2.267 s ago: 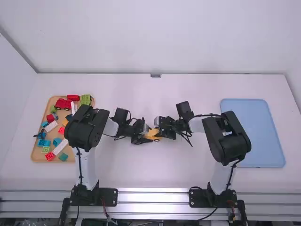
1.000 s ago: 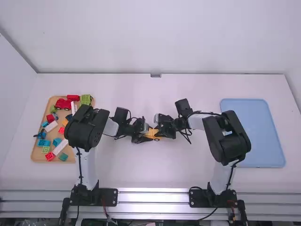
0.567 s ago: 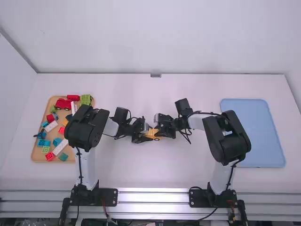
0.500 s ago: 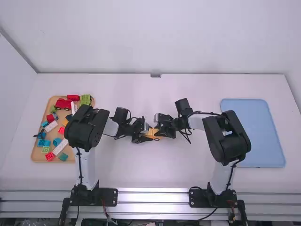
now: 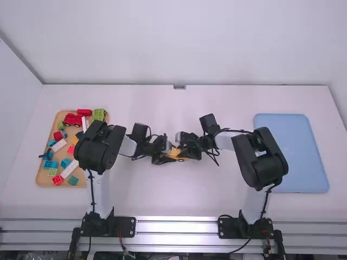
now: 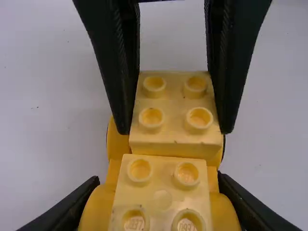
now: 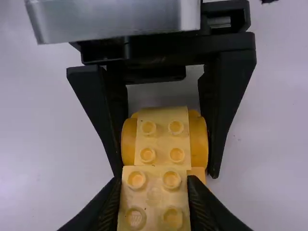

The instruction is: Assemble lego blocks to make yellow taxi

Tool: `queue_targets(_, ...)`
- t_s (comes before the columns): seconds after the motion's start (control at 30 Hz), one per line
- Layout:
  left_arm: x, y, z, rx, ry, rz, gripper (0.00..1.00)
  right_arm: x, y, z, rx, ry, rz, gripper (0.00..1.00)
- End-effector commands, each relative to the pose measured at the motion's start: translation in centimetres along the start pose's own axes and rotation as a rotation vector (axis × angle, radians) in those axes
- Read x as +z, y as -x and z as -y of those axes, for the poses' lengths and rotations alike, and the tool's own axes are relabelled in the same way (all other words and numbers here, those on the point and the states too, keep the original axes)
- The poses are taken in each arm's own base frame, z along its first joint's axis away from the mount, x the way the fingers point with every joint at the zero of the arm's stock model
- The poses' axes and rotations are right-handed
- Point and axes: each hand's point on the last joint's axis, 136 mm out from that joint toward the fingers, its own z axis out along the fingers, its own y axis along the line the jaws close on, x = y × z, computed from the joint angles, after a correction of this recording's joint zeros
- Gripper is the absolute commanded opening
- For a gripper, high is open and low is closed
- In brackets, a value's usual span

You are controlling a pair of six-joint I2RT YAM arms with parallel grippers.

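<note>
Nose to nose over the build

Midway between the arms, the left gripper [image 5: 168, 157] is clamped on the sides of an orange-yellow plastic car base with wheels [image 6: 98, 207]. The right gripper [image 5: 182, 147] is pinched on a pale-yellow, four-studded plastic brick [image 6: 175, 110] at its other end; whether it's seated, I can't tell. Off left, a red toy truck [image 5: 72, 120] sits toward the far end of a light wooden tray [image 5: 41, 176].

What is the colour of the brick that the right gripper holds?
The brick is pale yellow; it shows best in the right wrist view.
</note>
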Motion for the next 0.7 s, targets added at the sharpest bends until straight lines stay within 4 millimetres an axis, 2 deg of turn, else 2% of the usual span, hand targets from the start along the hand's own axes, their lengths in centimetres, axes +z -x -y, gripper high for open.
queue_targets(0.0,0.3,-0.7,0.2,-0.026,-0.007,-0.016,0.5,0.5,0.2,0.0,-0.007,0.007,-0.007,0.4)
queue_targets(0.3,0.3,-0.7,0.2,-0.027,-0.006,-0.017,0.5,-0.3,0.7,0.7,0.029,-0.002,0.055,0.45)
queue_targets(0.43,0.3,-0.7,0.2,-0.026,-0.006,-0.016,0.5,-0.7,0.3,0.9,0.047,-0.009,0.05,0.45)
queue_targets(0.67,0.3,-0.7,0.2,-0.026,-0.006,-0.016,0.5,-0.1,-0.5,0.6,0.003,-0.013,-0.016,0.27)
